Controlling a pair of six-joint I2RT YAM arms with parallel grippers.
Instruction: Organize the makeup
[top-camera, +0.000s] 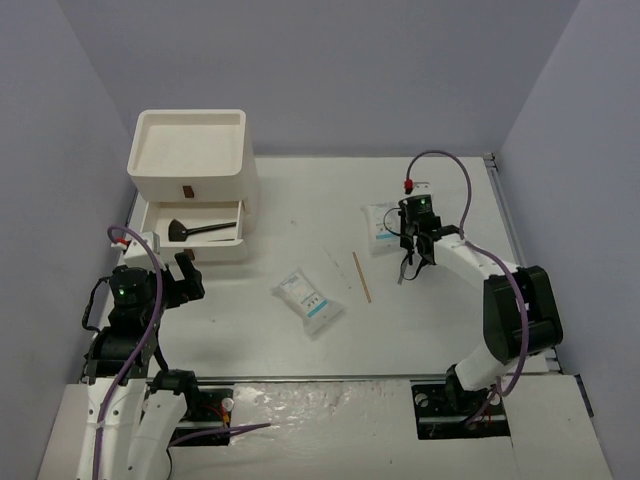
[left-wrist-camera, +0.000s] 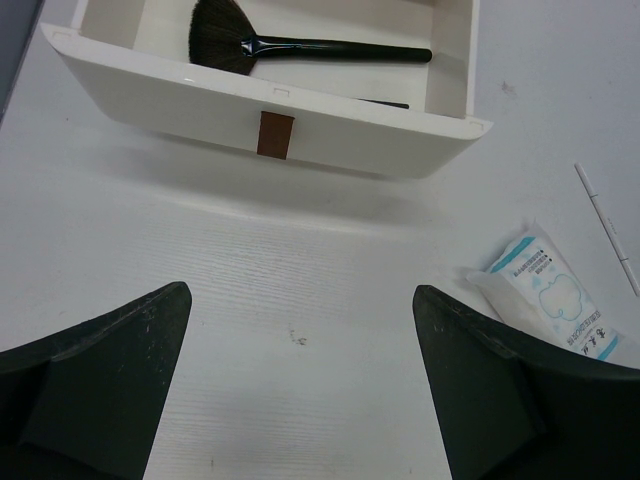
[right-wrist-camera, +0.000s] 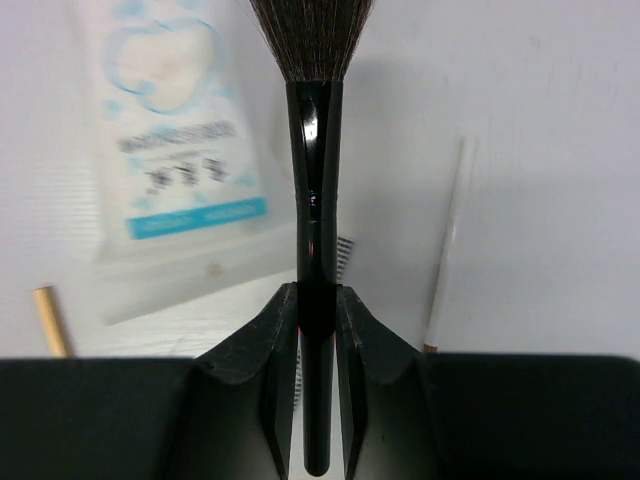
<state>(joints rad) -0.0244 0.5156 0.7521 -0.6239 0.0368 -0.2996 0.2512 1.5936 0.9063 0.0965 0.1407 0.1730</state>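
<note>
My right gripper (right-wrist-camera: 317, 295) is shut on the handle of a black brush (right-wrist-camera: 315, 150), whose dark bristles point away from the wrist. In the top view this gripper (top-camera: 411, 260) hangs over the table right of centre, just in front of a white packet with blue print (top-camera: 384, 224). A second packet (top-camera: 310, 300) lies mid-table, with a thin wooden stick (top-camera: 361, 277) to its right. A black fan brush (left-wrist-camera: 300, 45) lies in the open drawer (left-wrist-camera: 330, 140). My left gripper (left-wrist-camera: 300, 340) stands open over bare table in front of that drawer.
The big white drawer box (top-camera: 192, 160) stands at the back left with a tray-like top. A thin white stick (right-wrist-camera: 447, 250) lies beside the held brush. Grey walls close in the table on three sides.
</note>
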